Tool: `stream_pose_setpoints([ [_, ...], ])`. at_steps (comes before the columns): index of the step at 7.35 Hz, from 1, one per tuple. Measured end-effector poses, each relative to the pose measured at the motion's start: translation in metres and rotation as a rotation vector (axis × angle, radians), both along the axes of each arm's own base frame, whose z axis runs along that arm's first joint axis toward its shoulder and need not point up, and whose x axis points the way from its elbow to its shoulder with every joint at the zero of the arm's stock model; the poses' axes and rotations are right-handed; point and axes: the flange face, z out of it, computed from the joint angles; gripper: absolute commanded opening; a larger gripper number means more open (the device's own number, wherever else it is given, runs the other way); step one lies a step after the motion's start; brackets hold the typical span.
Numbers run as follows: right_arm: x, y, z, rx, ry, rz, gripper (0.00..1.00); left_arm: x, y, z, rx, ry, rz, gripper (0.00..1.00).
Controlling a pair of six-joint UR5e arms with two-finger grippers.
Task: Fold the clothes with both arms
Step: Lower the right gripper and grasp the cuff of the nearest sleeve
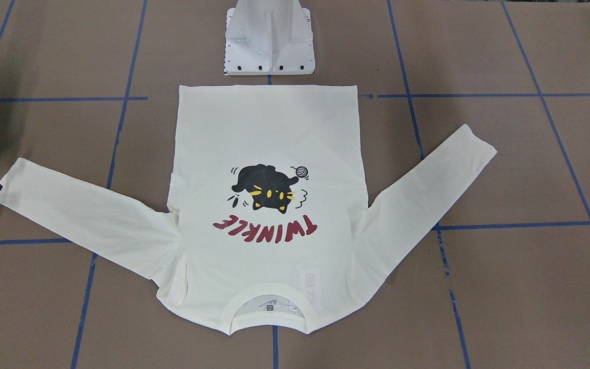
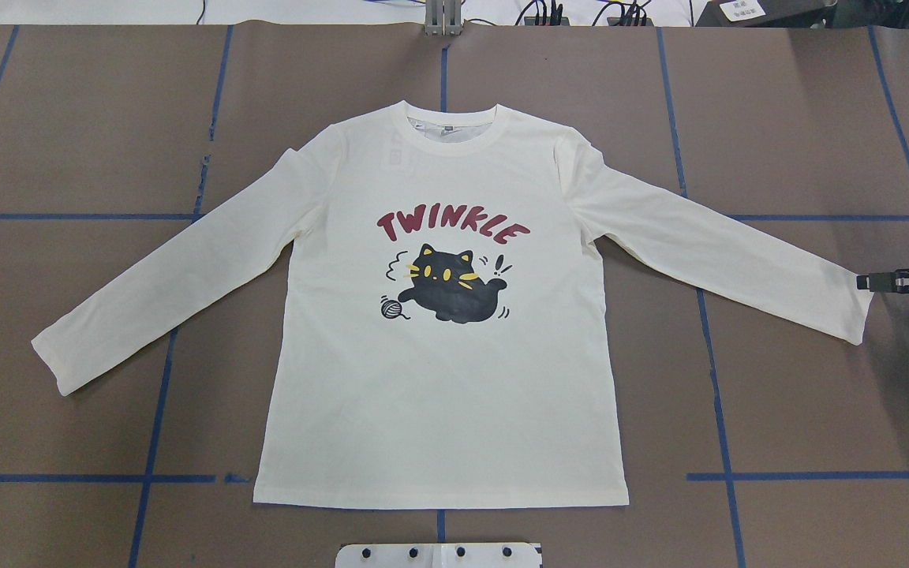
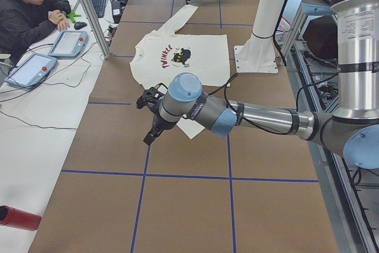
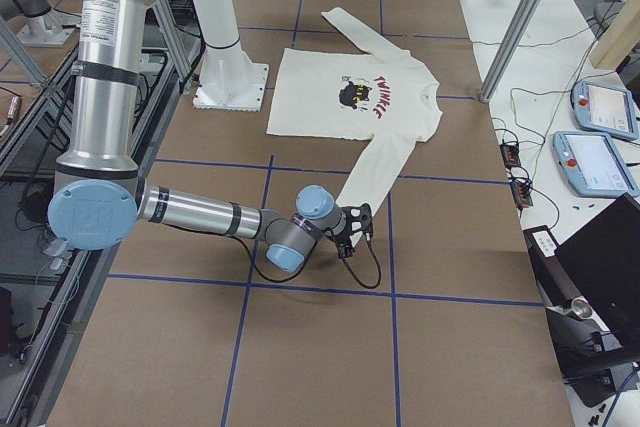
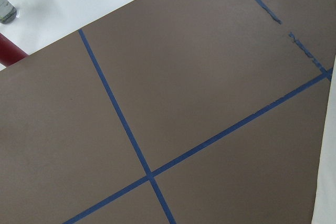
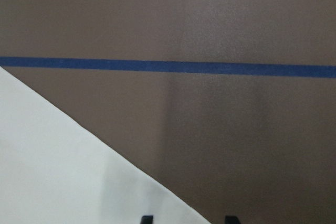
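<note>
The right pincer is largely cut off at the overhead view's edge. Its wrist view shows only two black fingertips, set apart with nothing gripped, at one cuff; whether they touch it I cannot tell. The left pincer hangs over bare worktop near the other cuff and shows only from the side, so I cannot tell how far it is open. One shirt lies flat mid-worktop, print up, its two sleeves spread.
</note>
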Motion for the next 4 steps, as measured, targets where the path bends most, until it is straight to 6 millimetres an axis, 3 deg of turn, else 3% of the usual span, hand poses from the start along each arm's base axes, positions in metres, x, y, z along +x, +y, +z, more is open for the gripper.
stream_pose_setpoints([
  [2, -0.0016, -0.0008, 0.0010, 0.000, 0.002, -0.002, 0.50, 0.0000, 0.0008, 0.0006, 0.000, 0.000, 0.001, 1.00],
  [4, -0.0040, -0.0037, -0.0012, 0.002, 0.000, -0.002, 0.00, 0.0000, 0.0015, 0.0003, 0.001, -0.001, 0.001, 1.00],
])
